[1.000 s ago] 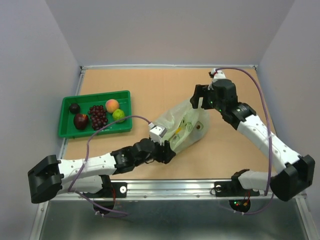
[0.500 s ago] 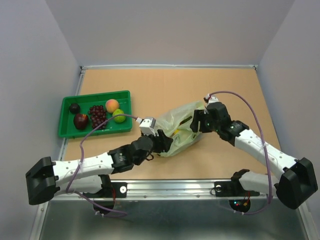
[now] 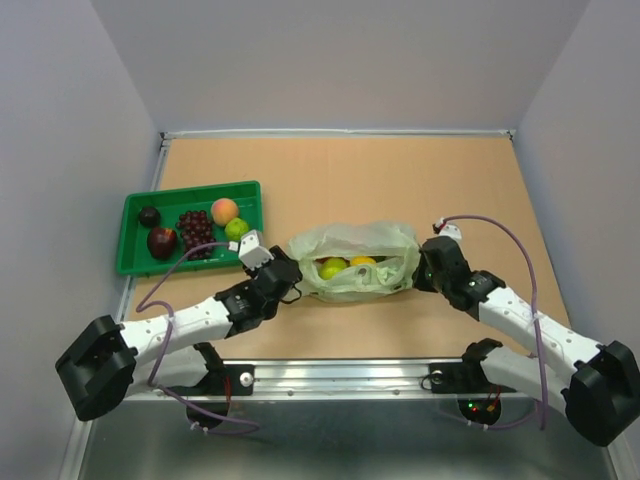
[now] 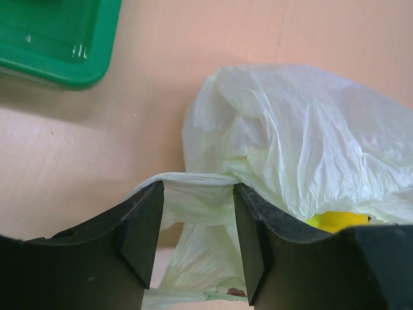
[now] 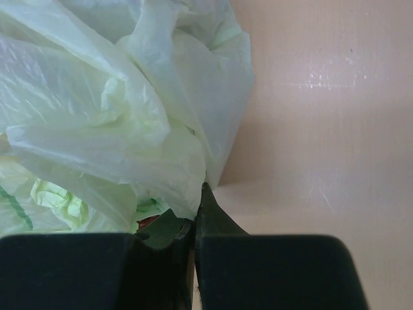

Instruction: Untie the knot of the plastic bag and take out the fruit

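The pale green plastic bag [image 3: 355,245] lies stretched sideways at the table's middle, its mouth gaping. No knot shows on it. Fruit lies inside: a yellow-green piece [image 3: 331,268] and a yellow one [image 3: 362,262], which also shows in the left wrist view [image 4: 335,221]. My left gripper [image 3: 292,272] is at the bag's left end. Its jaws [image 4: 197,239] stand open, with bag film [image 4: 303,135] draped across the fingertips and between them. My right gripper [image 3: 419,272] is at the bag's right end, shut [image 5: 197,200] on a fold of the bag [image 5: 97,116].
A green tray [image 3: 190,191] stands at the left, its corner in the left wrist view [image 4: 58,51]. It holds a red apple [image 3: 161,241], a dark fruit [image 3: 149,216], purple grapes [image 3: 194,232], a peach [image 3: 224,211] and a lime-green fruit [image 3: 237,229]. Walls close in three sides.
My right gripper came down from behind the bag to its right end and shut on the film. My left gripper drew leftward. The bag went from bunched to spread wide, showing fruit.
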### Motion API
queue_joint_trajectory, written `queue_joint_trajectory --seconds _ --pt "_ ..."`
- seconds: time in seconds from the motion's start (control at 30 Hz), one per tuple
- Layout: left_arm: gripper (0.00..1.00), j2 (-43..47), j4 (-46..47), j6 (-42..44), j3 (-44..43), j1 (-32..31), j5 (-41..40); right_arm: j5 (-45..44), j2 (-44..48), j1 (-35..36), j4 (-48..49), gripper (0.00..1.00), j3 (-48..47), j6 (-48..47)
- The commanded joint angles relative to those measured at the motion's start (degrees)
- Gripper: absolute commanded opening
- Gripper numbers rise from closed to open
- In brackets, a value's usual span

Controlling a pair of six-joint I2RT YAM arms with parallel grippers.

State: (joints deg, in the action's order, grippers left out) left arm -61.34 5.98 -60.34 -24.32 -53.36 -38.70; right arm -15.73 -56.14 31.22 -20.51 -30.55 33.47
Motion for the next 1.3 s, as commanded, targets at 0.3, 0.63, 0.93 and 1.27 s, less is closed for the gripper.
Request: queue_joint_trajectory --seconds 0.3,0.63,0.93,1.27 --pt "0.63 5.1 -8.2 9.7 -21.5 -15.9 -0.8 3.8 6.0 0.3 1.1 0.00 -6.3 -6.4" --pt "0.57 -18.5 -14.5 7.3 -38.7 -23.4 -10.4 5.2 7.9 0.3 1.4 0.00 -6.1 -7.8" --pt "0.57 -30.7 -6.2 9.7 -38.4 -11.2 0.3 7.7 12.1 0.3 1.4 0.01 -3.6 -7.5" --pt "0.74 -39.4 -6.2 6.9 -40.6 -8.4 5.3 8.3 14.3 0.3 1.4 0.01 -2.1 -8.2"
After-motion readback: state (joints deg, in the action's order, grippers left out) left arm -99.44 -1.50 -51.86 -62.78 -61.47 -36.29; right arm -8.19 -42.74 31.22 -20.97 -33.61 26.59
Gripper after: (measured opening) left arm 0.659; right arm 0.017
